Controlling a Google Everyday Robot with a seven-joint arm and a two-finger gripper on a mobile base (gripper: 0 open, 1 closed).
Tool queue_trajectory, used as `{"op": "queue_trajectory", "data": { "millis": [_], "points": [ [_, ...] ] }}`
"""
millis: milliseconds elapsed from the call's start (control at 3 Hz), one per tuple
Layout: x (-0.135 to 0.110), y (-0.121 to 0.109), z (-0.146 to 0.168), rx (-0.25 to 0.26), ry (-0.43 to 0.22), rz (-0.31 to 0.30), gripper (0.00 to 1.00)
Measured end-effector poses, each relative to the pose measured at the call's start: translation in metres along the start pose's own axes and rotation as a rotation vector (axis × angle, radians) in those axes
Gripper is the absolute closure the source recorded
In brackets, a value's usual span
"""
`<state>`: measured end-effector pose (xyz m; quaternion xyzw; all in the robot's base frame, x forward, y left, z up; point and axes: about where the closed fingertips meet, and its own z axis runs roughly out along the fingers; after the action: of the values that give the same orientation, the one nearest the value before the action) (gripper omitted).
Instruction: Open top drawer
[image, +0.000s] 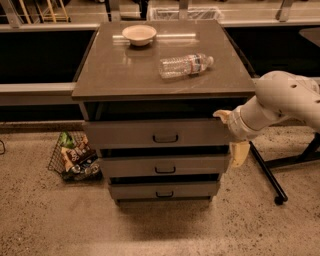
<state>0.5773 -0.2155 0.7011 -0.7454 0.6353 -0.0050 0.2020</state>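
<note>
Dim indoor scene, lit from overhead. The cabinet top (125, 75) carries a soft pale sheen, with a brighter streak of glare beside the bowl (139, 34), and the plastic bottle (185, 65) glints. Deep shadow fills the gap above the top drawer (130, 134) and the recesses between the lower fronts; a dark patch lies on the floor (50, 220) beneath. The gripper (231, 135), at the drawer's right edge with fingers spread, catches pale light
</note>
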Motion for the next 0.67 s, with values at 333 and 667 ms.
{"op": "queue_trajectory", "data": {
  "millis": [333, 667],
  "points": [
    [0.007, -0.021, 0.018, 0.000, -0.028, -0.023, 0.00],
    [0.008, -0.041, 0.038, -0.008, -0.042, -0.022, 0.00]
  ]
}}
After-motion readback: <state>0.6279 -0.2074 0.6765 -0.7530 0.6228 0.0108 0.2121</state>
